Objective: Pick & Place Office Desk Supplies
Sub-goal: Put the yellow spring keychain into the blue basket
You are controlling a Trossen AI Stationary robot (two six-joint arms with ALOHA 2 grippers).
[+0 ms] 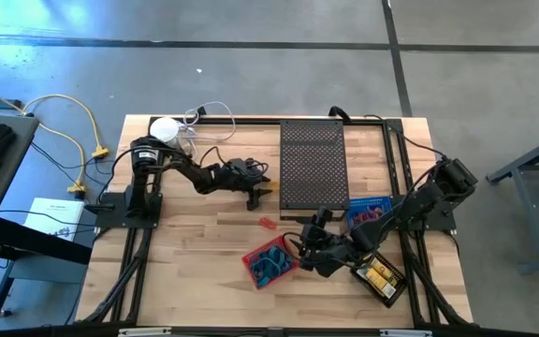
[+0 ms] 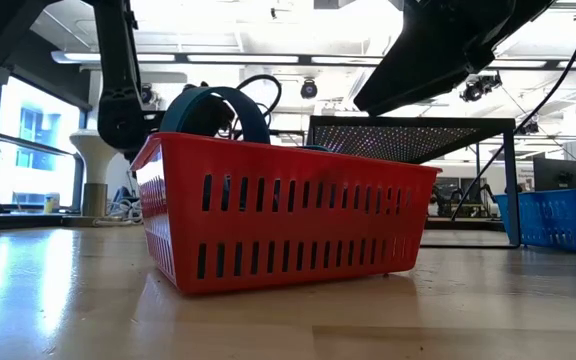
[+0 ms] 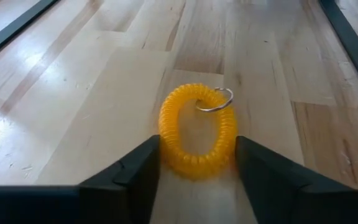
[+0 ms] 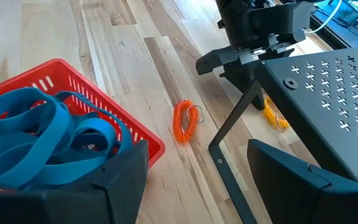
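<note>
Straddling the yellow coil point(image 3: 197, 132), the left claw point(image 3: 197, 163) has its fingers apart on either side, set to pinch it off the table point(image 3: 73, 112). Right claw point(image 4: 197, 180) waits open over the red basket point(image 4: 143, 140).

Left arm: reached across the worktop toward its middle | left hand point(image 1: 262, 194): low, fingers point(image 3: 135, 171) parted | right arm: bent inward from the right | right hand point(image 1: 305, 251): fingers point(image 4: 123, 165) spread wide, nothing held
</note>
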